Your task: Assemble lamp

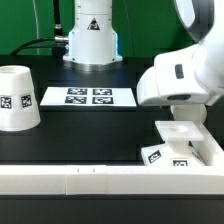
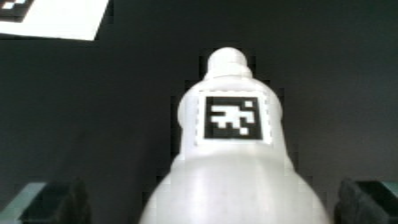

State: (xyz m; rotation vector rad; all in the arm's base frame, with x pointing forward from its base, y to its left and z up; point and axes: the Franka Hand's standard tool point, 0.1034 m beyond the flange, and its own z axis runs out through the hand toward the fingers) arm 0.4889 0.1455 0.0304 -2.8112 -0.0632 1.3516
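Note:
In the wrist view the white bulb [image 2: 231, 150] fills the middle, its tagged neck pointing away towards the dark table. My gripper [image 2: 205, 205] stands open around its wide round head, with a dark gap between the bulb and each finger [image 2: 50, 200]. In the exterior view my gripper [image 1: 187, 103] hangs low at the exterior view's right, just above the flat square base [image 1: 190, 152], and hides part of the bulb. The tapered shade [image 1: 18, 98] stands at the exterior view's left, well away from my gripper.
The marker board [image 1: 88, 96] lies at the middle back, and its corner shows in the wrist view [image 2: 39, 18]. A long white rail [image 1: 90, 180] runs along the front edge. The arm's pedestal [image 1: 90, 35] stands behind the marker board.

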